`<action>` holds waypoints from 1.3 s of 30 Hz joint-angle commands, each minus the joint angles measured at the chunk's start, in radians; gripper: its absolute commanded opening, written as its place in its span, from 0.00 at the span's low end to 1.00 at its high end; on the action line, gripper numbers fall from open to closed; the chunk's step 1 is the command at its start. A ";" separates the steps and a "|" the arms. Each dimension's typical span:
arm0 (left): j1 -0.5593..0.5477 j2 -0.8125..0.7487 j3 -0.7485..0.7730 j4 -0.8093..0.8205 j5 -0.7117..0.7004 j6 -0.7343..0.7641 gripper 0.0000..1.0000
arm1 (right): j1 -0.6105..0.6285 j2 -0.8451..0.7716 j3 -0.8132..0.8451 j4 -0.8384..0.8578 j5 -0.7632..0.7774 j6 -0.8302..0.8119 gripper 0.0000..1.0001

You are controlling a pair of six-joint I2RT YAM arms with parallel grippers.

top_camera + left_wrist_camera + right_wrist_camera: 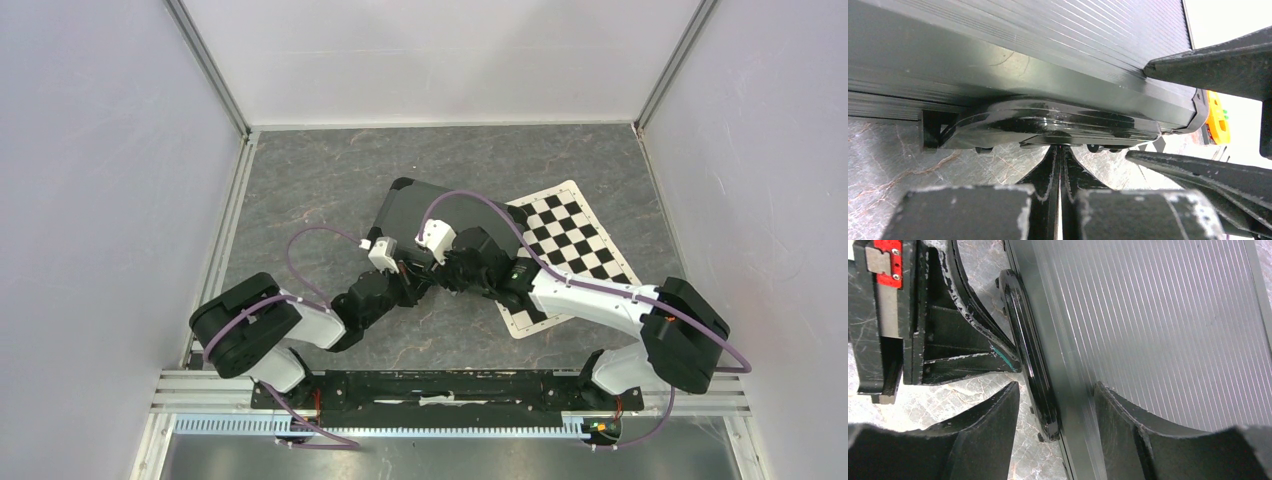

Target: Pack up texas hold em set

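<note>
At the handle (pixel 1048 125) — left end effector (pixel 1058 156).

The case (pixel 410 205) lies on the table (pixel 320 170); the mat (pixel 575 235) just right of it.

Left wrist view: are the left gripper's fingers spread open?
No, the left gripper is shut with no gap showing, and its tips meet just under the black handle.

Case (pixel 408 203) near half hidden under L arm (pixel 350 300), R arm (pixel 590 292); mat (pixel 570 230) partly covered.
</note>
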 commanded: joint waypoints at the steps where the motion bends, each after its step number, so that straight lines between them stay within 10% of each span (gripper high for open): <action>1: -0.003 -0.031 0.029 -0.009 -0.009 0.031 0.02 | -0.003 0.072 -0.047 -0.148 -0.036 0.006 0.64; 16: -0.003 -0.033 0.044 -0.032 -0.012 0.047 0.02 | 0.100 0.150 -0.007 -0.183 0.265 -0.010 0.81; 39: -0.003 -0.091 0.022 -0.071 -0.037 0.065 0.02 | 0.144 0.253 0.004 -0.160 0.449 0.015 0.65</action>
